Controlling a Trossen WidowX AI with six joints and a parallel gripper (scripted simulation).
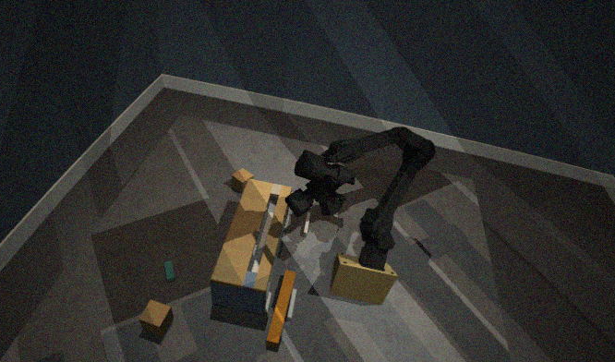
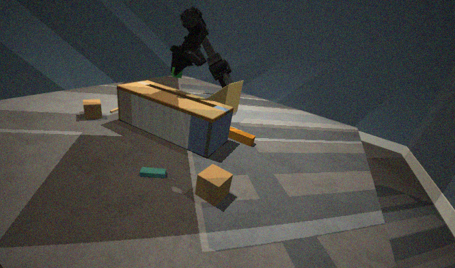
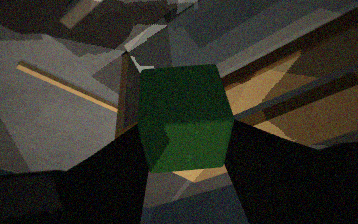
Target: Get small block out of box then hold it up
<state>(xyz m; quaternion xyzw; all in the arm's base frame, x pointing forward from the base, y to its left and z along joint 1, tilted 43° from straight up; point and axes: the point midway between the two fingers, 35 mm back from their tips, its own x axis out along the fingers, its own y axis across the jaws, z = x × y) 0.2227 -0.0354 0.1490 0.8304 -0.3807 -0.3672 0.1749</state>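
Note:
The box (image 1: 233, 256) (image 2: 154, 119) stands upright on the table, with a tan top and a long slot in it; its top also shows at the right of the wrist view (image 3: 260, 82). My gripper (image 1: 316, 204) (image 2: 176, 71) (image 3: 182, 127) is shut on the green block (image 3: 197, 142), one finger on each side of it. The exterior view shows a bit of the green block (image 2: 177, 76) below the fingers, raised above the table behind the box. In the top view the gripper is close to the box's far right end, and the block is hidden or too dark to tell.
Tan cubes (image 1: 156, 316) (image 1: 242, 179) (image 2: 213, 184) (image 2: 92, 109) stand near both box ends. A teal block (image 1: 169, 271) (image 2: 153, 172) lies on the table. An orange bar (image 1: 282, 309) (image 2: 242, 136) lies beside the box. A tan plate (image 1: 362, 282) (image 2: 234, 97) stands at the arm's base.

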